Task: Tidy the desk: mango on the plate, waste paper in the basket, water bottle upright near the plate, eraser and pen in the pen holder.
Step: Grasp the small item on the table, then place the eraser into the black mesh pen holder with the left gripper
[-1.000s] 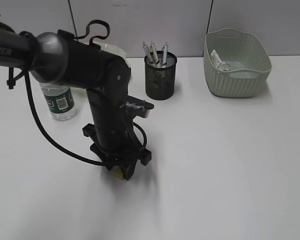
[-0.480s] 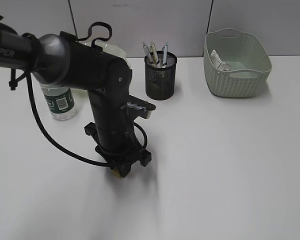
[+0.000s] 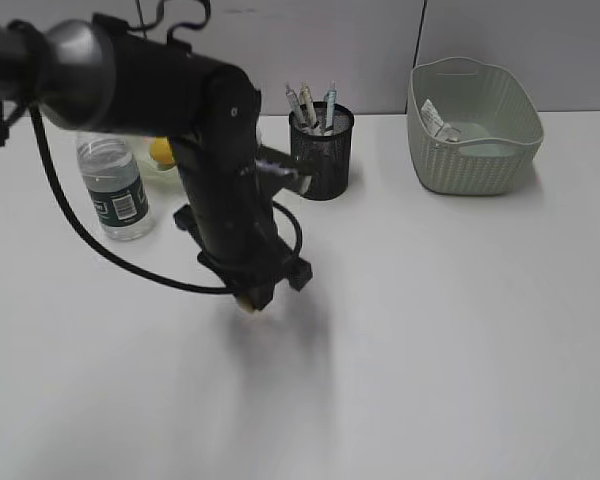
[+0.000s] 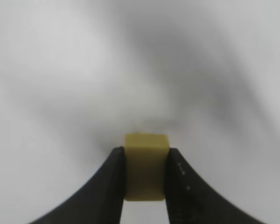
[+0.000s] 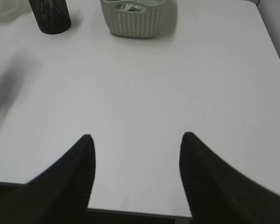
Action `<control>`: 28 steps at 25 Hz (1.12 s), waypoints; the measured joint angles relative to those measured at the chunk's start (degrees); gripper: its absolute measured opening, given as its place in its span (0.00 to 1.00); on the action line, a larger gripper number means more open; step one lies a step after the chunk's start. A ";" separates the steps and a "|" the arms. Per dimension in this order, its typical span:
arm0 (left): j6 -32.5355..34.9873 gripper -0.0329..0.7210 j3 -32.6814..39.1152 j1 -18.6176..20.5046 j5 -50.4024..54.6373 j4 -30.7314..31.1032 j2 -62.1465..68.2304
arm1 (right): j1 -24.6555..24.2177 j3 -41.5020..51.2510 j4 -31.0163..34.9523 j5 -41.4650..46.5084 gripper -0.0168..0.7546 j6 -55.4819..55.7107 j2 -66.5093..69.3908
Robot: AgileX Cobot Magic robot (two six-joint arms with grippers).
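Holding a small yellow eraser (image 4: pixel 146 172) between the jaws of the left gripper (image 3: pixel 252 297), clear of the desk (image 3: pixel 450 330), left of centre in the exterior view. Behind, upper left: bottle (image 3: pixel 114 190) standing, mango (image 3: pixel 161 151) partly hidden by the arm. Up and to the right of the gripper, near: pen holder (image 3: pixel 321 152), mouth facing up, pens already inside. Further right: basket (image 3: pixel 472 125) with paper in it. Right gripper (image 5: pixel 135 154) wide apart, holding nothing, high over the near edge. Left arm far nearer the holder; eraser likely to travel up-right and drop in.
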 joint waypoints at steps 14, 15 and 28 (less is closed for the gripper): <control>0.00 0.31 -12.95 1.09 -19.82 -0.47 -2.81 | 0.00 0.00 0.02 0.00 0.62 0.00 0.00; 0.00 0.31 -13.00 1.38 -22.00 -0.89 -2.81 | 0.00 0.00 0.02 0.00 0.62 0.00 0.00; 0.00 0.31 -13.00 5.40 -50.11 -3.91 1.33 | 0.00 0.00 0.02 0.00 0.62 0.00 0.00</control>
